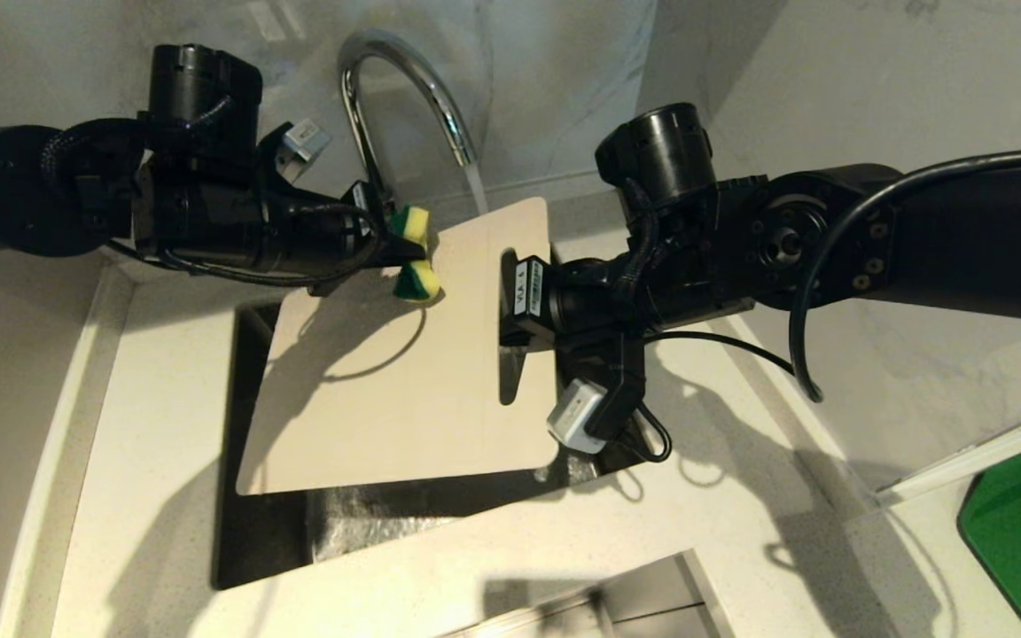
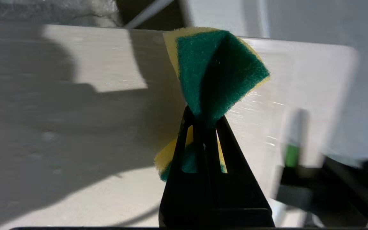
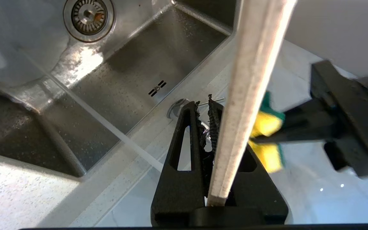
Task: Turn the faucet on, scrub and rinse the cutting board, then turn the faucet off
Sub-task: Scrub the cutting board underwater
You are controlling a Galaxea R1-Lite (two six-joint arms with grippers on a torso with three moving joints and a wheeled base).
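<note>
1. Sink (image 1: 440, 518): steel basin, nearest the head camera, under the board; drain visible in the right wrist view.
2. Cutting board (image 1: 404, 354): beige, held tilted over the basin, handle slot toward the right gripper.
3. Right gripper (image 1: 510, 301): jaws pinched on the board's slotted end, carrying it.
4. Left gripper (image 1: 391, 248): jaws pressed together on a folded yellow-green sponge (image 1: 413, 257), sponge near the middle of the board's far edge, touching or just above it.
5. Faucet (image 1: 404, 97): chrome, farthest back, water running behind the board into the basin.
6. Step, judged: scrubbing. Next: press the sponge flat and stroke across the face, board kept steady.
</note>
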